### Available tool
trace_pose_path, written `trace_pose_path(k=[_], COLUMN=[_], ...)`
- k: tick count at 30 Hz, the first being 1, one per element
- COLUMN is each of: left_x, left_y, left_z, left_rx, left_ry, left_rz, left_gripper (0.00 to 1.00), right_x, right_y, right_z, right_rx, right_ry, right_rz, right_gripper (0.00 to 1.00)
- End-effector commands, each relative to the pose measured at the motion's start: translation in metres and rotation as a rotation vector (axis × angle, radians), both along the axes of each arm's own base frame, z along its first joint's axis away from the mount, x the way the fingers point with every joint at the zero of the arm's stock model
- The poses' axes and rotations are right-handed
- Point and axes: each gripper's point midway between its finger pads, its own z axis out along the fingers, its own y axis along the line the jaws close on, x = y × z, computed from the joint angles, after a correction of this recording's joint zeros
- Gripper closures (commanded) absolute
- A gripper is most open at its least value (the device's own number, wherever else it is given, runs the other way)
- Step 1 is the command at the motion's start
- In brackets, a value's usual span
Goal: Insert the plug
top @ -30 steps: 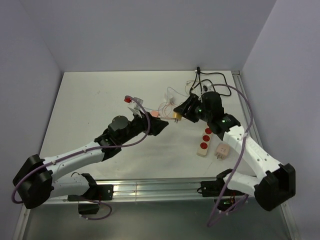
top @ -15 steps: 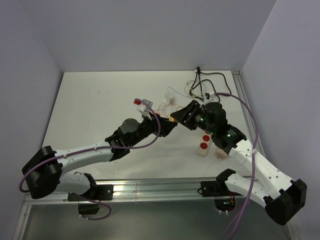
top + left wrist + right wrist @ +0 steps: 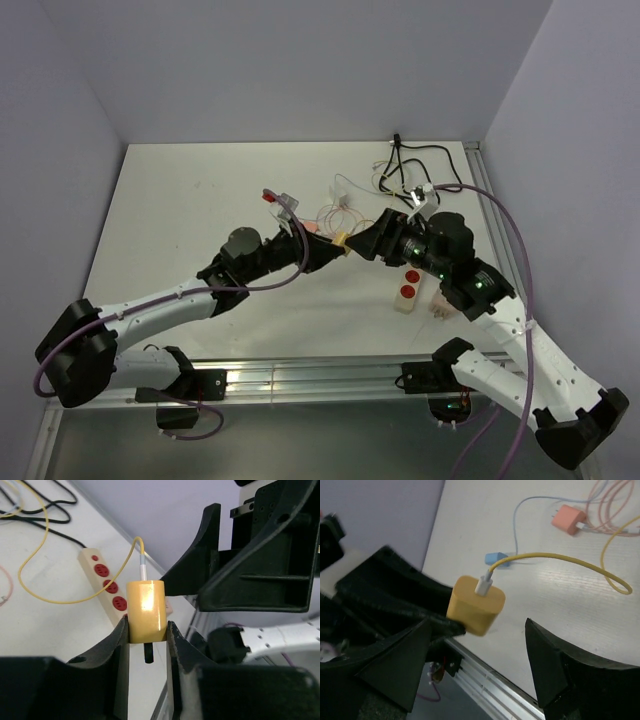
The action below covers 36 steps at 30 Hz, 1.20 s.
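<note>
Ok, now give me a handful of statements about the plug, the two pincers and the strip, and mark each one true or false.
1. The left pincer is shut on the yellow plug. True.
2. The right pincer is clamped on the plug as well. False: its jaws stand open, one on each side of the plug and clear of it.
3. The plug is seated in the power strip. False: it is held up in the air, and the strip lies on the table beyond it.
4. A yellow cable runs out of the plug's back end. True.
5. An orange charger lies on the table, with no pincer on it. True.
</note>
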Motion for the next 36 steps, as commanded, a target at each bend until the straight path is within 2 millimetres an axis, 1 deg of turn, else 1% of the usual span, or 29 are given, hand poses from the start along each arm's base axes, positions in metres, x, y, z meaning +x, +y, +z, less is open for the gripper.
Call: trace_pose_path(k=[1,2,3,4,5,6,8,9,13,16,19,24,25,26,28,31,32,36], left_x=[-0.032,-0.036,-0.035,-0.043,-0.046,-0.047,-0.057,-0.061,-0.075,-0.082,-0.088,-0.093,-0.095,-0.096,-0.097,-0.098,-0.099,-0.099], left_y=[0.013,0.016,0.021,0.022,0.023,0.023,0.025,0.026,0.033,0.038,0.041,0.041,0.042,0.042,0.042,0.042,0.042,0.04], left_z=[0.03,0.031,0.034,0.032,0.032,0.039,0.045,0.051,0.064,0.069,0.071,0.071,0.073,0.075,0.077,0.076,0.078,0.075], left_rx=[-0.074,-0.082,-0.083,-0.066,-0.051,-0.046,-0.045,-0.052,-0.07,-0.082,-0.092,-0.1,-0.107,-0.11,-0.116,-0.115,-0.121,-0.119], left_ry=[-0.073,-0.064,-0.068,-0.055,-0.069,-0.084,-0.095,-0.11,-0.14,-0.153,-0.165,-0.152,-0.161,-0.159,-0.17,-0.161,-0.168,-0.151], left_rz=[-0.268,-0.304,-0.331,-0.391,-0.412,-0.426,-0.473,-0.487,-0.534,-0.54,-0.561,-0.593,-0.604,-0.61,-0.621,-0.628,-0.634,-0.645], left_gripper=[1.0,1.0,1.0,1.0,1.0,1.0,1.0,1.0,1.0,1.0,1.0,1.0,1.0,1.0,1.0,1.0,1.0,1.0], right_x=[-0.027,-0.03,-0.037,-0.041,-0.045,-0.053,-0.057,-0.061,-0.061,-0.063,-0.064,-0.075,-0.077,-0.078,-0.081,-0.082,-0.081,-0.081], right_y=[0.004,0.004,0.005,0.007,0.008,0.012,0.016,0.019,0.021,0.021,0.023,0.03,0.031,0.032,0.033,0.035,0.036,0.041], right_z=[0.03,0.028,0.03,0.029,0.03,0.03,0.031,0.029,0.029,0.033,0.034,0.045,0.046,0.047,0.048,0.047,0.046,0.042], right_rx=[-0.005,-0.023,-0.02,-0.024,-0.023,-0.012,-0.012,-0.009,-0.029,-0.015,-0.011,0.039,0.046,0.052,0.058,0.065,0.067,0.085], right_ry=[-0.174,-0.184,-0.198,-0.213,-0.226,-0.231,-0.258,-0.249,-0.278,-0.299,-0.306,-0.339,-0.342,-0.35,-0.355,-0.353,-0.354,-0.344], right_rz=[0.177,0.205,0.236,0.268,0.295,0.348,0.396,0.432,0.464,0.471,0.485,0.563,0.579,0.589,0.61,0.627,0.63,0.669], right_gripper=[0.18,0.23,0.25,0.28,0.33,0.37,0.43,0.44,0.46,0.59,0.61,0.62,0.61,0.56,0.53,0.51,0.51,0.51])
